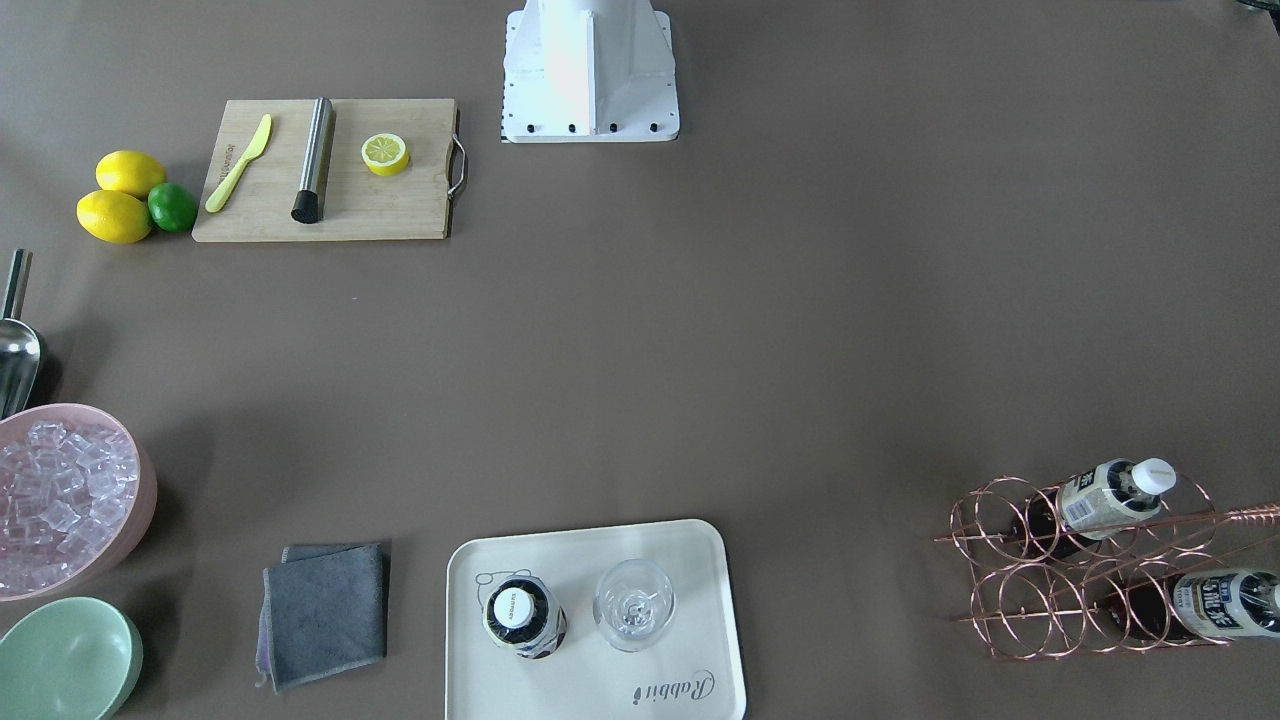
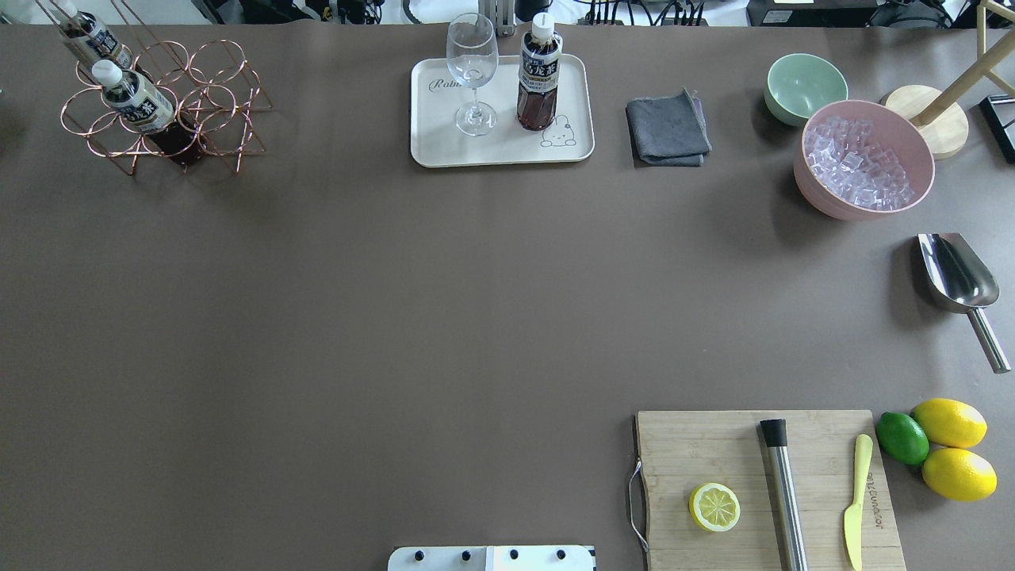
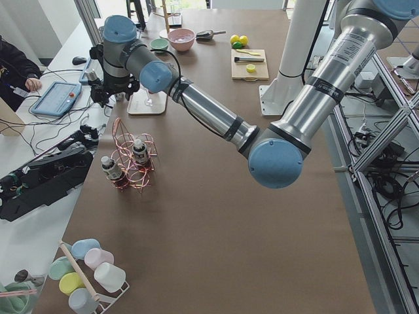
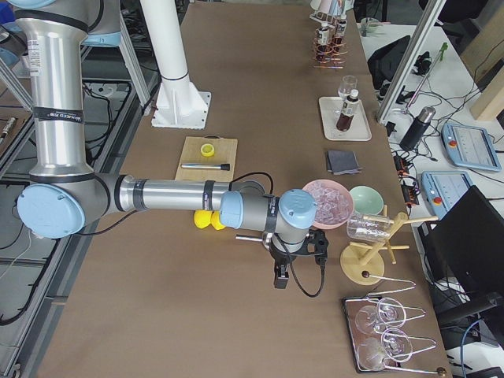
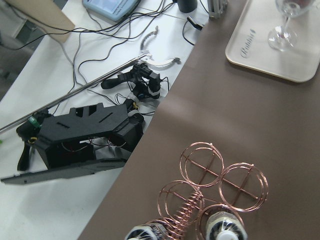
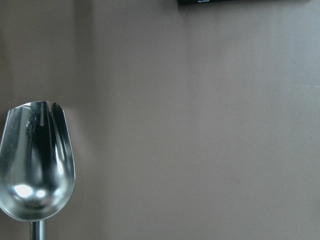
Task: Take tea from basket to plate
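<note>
One tea bottle (image 2: 539, 75) stands upright on the cream plate (image 2: 444, 151), next to a stemmed glass (image 2: 472, 71). Two more tea bottles (image 2: 135, 103) (image 2: 87, 36) lean in cells of the copper wire basket (image 2: 214, 103) at the table's far left corner. The left gripper (image 3: 105, 95) shows only in the exterior left view, above the table edge between plate and basket; I cannot tell whether it is open or shut. Its wrist view looks down on the basket (image 5: 220, 175). The right gripper (image 4: 281, 276) hangs near the steel scoop (image 6: 37, 165); its state is unclear.
A grey cloth (image 2: 668, 128), a mint-green bowl (image 2: 802, 86) and a pink bowl of ice (image 2: 864, 162) stand right of the plate. A cutting board (image 2: 714, 452) with a half lemon, muddler and knife lies near the front right, with lemons and a lime (image 2: 944, 444) beside it.
</note>
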`<act>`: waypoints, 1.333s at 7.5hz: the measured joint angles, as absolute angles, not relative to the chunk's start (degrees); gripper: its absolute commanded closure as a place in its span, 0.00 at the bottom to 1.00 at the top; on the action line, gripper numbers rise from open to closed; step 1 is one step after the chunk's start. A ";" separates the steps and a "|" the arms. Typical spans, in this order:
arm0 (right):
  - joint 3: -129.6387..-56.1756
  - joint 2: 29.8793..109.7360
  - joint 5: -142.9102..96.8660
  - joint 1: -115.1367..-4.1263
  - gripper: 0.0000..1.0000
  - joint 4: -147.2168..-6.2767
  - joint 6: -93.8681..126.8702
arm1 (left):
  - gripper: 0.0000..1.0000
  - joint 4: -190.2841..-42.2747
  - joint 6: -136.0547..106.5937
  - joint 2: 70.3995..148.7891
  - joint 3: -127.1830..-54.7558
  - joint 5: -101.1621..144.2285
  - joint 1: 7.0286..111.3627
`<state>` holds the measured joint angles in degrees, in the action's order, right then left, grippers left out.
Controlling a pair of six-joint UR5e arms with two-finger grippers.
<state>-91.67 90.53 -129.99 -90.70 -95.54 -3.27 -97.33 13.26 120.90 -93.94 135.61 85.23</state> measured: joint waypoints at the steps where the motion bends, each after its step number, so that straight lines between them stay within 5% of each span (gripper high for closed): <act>1: -91.67 90.48 -129.99 -90.70 0.01 -95.54 -3.26 | 0.02 -98.18 -3.63 116.83 -96.54 137.99 86.23; 6: -91.67 90.44 -130.06 -90.70 0.01 -95.54 -3.28 | 0.02 -99.23 -17.53 99.17 -93.55 139.98 91.09; 10: -91.68 90.43 -130.08 -90.70 0.01 -95.54 -3.25 | 0.02 -98.77 -17.59 94.79 -87.14 139.61 92.08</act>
<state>-91.68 90.43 -130.08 -90.70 -95.54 -3.25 -98.77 -17.59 94.79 -87.14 139.61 92.08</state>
